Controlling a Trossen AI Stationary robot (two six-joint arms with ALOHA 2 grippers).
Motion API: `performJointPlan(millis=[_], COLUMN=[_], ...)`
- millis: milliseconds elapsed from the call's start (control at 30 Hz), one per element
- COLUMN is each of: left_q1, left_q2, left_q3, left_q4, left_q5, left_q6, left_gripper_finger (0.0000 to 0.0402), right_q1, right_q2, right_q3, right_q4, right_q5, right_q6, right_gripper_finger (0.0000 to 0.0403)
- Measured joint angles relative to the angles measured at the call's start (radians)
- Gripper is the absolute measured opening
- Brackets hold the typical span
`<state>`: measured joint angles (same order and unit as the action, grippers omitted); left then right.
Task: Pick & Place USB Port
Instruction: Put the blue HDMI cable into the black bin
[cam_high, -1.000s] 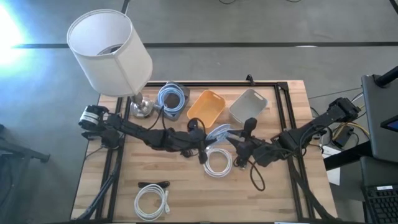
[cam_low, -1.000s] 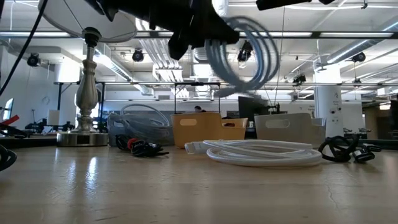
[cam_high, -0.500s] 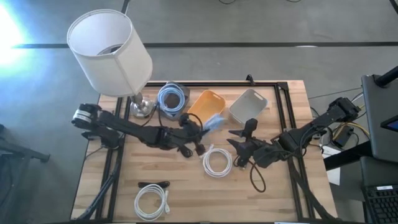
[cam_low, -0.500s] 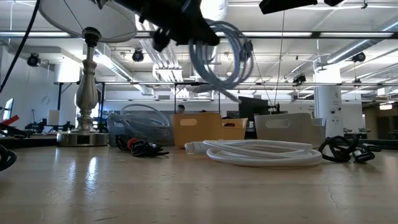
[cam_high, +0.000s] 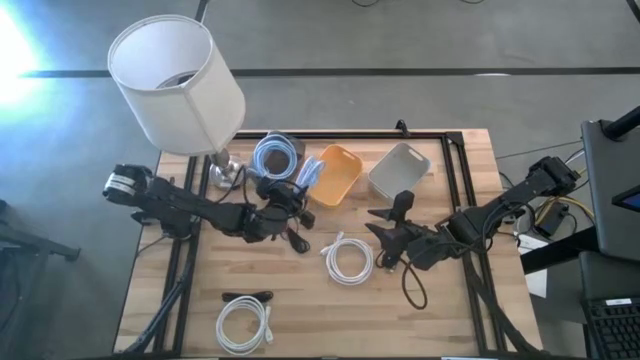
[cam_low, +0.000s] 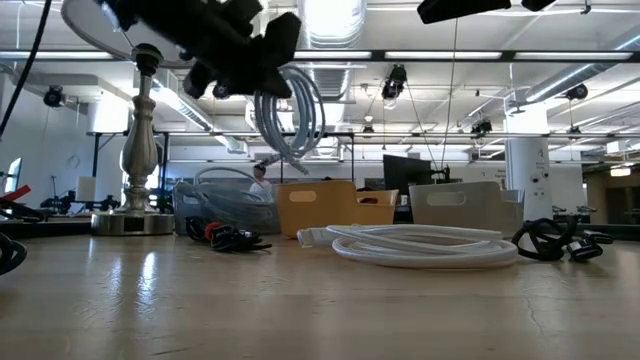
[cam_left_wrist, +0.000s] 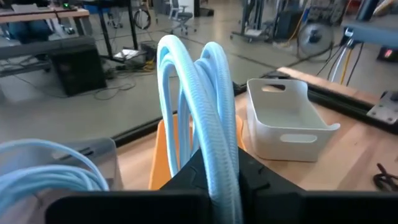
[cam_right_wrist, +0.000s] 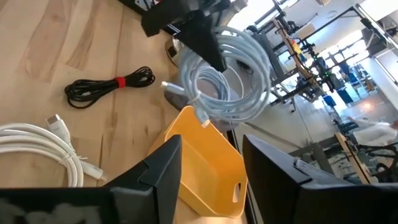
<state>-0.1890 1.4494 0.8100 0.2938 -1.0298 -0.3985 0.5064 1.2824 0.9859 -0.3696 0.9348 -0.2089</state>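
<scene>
Holding coiled light-blue cable (cam_high: 309, 171) clenched between fingers, left gripper (cam_high: 293, 190) hangs above table (cam_high: 300, 310), just beside near rim of orange bin (cam_high: 336, 174). Cable coil upright, clear of tabletop in low view (cam_low: 290, 112). Grey bin (cam_high: 277, 160) beside orange bin holds second blue coil. Right gripper (cam_high: 390, 227) near table centre, fingers spread, grasping nothing. White cable coil (cam_high: 349, 260) flat on table between grippers.

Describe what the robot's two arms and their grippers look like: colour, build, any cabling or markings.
Both arms are dark, near-black, slim and jointed. The left arm has a pale, silvery joint at its outer end. The right arm looks bulkier at its base. Each ends in a gripper with two flat dark fingers: left gripper, right gripper. No markings are legible.
</scene>
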Motion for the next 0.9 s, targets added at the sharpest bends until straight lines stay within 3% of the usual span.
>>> performJointPlan(millis=[300, 433, 700, 900], left_q1=[0.002, 0.010, 0.084, 0.186], left_q2=[-0.001, -0.001, -0.001, -0.001], left_q3=[-0.342, -0.463, -0.548, -0.520], left_q4=[0.744, 0.965, 1.028, 1.032], left_q5=[0.000, 0.014, 0.026, 0.199], left_q6=[0.187, 0.216, 0.240, 0.249], left_gripper_finger=[0.0028, 0.0021, 0.0019, 0.0022], right_q1=[0.000, 0.000, 0.000, -0.001], right_q2=[0.000, 0.000, 0.000, 0.000], right_q3=[0.000, 0.000, 0.000, 0.000], right_q4=[0.000, 0.000, 0.002, 0.005], right_q5=[0.000, 0.000, 0.000, -0.021], right_q6=[0.000, 0.000, 0.000, 0.000], right_gripper_finger=[0.0153, 0.0154, 0.0155, 0.0148])
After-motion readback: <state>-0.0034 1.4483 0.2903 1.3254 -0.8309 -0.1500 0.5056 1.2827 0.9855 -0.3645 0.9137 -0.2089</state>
